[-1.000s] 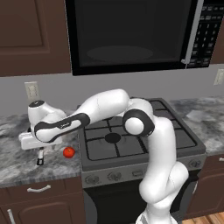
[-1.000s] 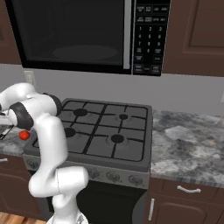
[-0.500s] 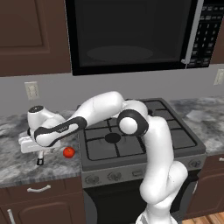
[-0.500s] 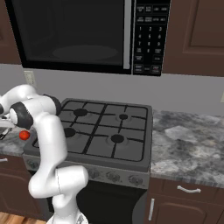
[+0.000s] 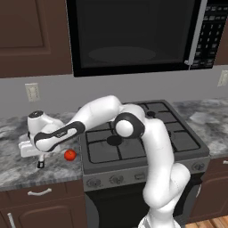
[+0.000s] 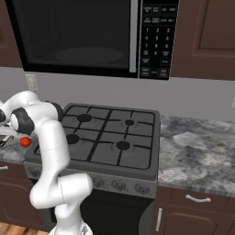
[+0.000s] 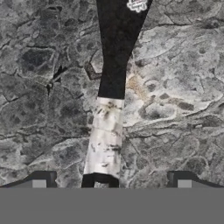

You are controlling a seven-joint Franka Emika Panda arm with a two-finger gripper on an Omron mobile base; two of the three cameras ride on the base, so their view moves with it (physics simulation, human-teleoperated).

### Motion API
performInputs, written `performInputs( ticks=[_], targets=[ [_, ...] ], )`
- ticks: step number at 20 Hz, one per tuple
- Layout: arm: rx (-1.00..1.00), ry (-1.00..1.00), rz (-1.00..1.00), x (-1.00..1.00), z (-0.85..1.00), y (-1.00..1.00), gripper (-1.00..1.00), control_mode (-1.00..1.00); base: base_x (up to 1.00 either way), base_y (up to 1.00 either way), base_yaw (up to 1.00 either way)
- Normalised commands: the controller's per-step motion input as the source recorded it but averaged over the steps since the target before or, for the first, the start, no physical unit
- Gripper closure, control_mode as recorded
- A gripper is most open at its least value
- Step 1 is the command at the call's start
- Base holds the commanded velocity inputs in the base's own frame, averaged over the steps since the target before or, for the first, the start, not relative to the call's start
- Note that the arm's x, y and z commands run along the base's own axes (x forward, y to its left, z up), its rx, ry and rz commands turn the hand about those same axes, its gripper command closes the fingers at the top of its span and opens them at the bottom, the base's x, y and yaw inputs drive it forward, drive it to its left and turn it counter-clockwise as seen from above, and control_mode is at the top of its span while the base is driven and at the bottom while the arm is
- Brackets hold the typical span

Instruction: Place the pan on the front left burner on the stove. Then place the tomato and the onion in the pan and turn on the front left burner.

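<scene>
Jaws wide astride pan handle [image 7: 109,87] (tomato [image 5: 69,154] beside).

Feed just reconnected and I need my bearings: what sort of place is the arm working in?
A home-style kitchen, rendered. A four-burner gas stove stands between marbled grey counters, with a black microwave above and dark wood cabinets.

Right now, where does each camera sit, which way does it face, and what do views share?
Left base view: behind the arm's left, looking forward and down at the stove; the arm reaches left over the counter near the tomato.
Right base view: behind its right, facing the same stove and microwave; arm at lower left.
Hand view: looks down at the counter; open gripper straddles the pan handle.
Shared: both base views show stove, tomato.
</scene>
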Motion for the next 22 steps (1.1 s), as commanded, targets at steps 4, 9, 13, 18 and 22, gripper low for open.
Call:
performInputs(
  ticks=[4,9,13,18,22],
  targets=[
    [0.0,0.0,0.0,0.2,-0.19,0.11,-1.0,-1.0,0.0,0.0,0.0],
    [0.0,0.0,0.0,0.19,-0.21,0.11,-1.0,-1.0,0.0,0.0,0.0],
    [0.0,0.0,0.0,0.18,-0.21,0.13,-1.0,-1.0,0.0,0.0,0.0],
    [0.0,0.0,0.0,0.15,-0.22,0.13,1.0,-1.0,0.0,0.0,0.0],
    [0.0,0.0,0.0,0.04,-0.14,0.04,1.0,-1.0,0.0,0.0,0.0]
  ],
)
